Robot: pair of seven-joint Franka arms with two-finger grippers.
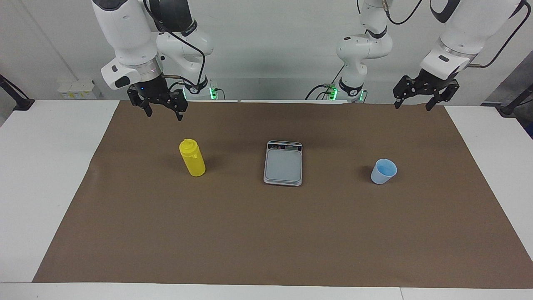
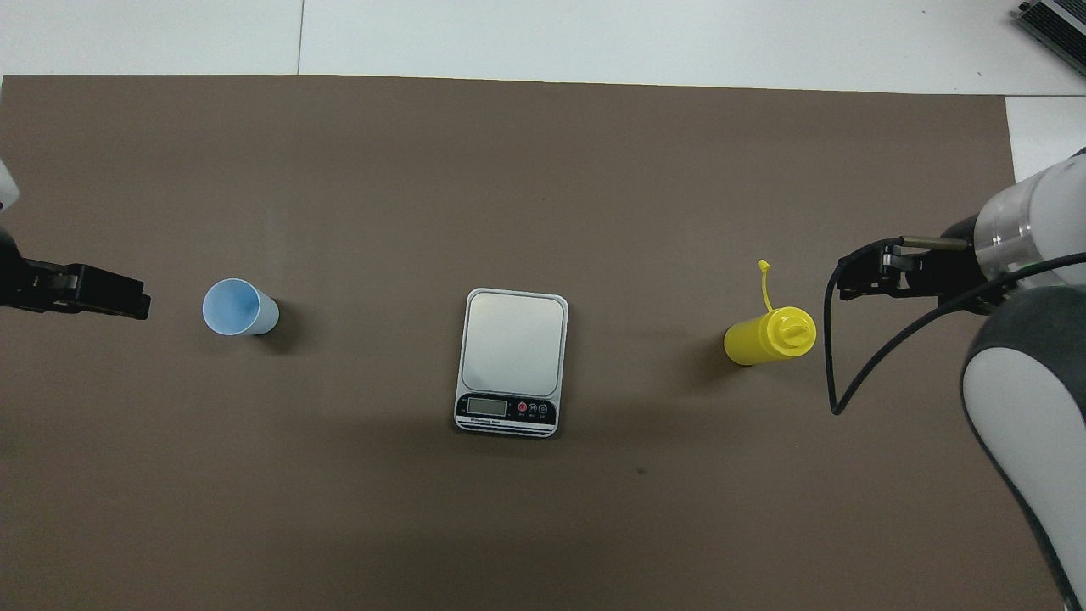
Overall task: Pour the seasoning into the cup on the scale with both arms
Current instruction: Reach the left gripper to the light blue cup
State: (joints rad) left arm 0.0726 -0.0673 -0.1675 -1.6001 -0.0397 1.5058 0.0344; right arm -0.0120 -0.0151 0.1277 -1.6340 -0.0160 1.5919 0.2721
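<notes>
While both hands, left hand (image 1: pixel 418 105) and right hand (image 1: pixel 163 111), hang spread and empty, cup (image 1: pixel 383 171) sits off scale (image 1: pixel 283 163); careless grab could tip bottle (image 1: pixel 192 158).

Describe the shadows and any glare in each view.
Facing view: soft short shadows beside the bottle and cup, light from above, no glare. Overhead view: faint shadows by both, a broad dim patch near the scale, mild sheen on its platform.
</notes>
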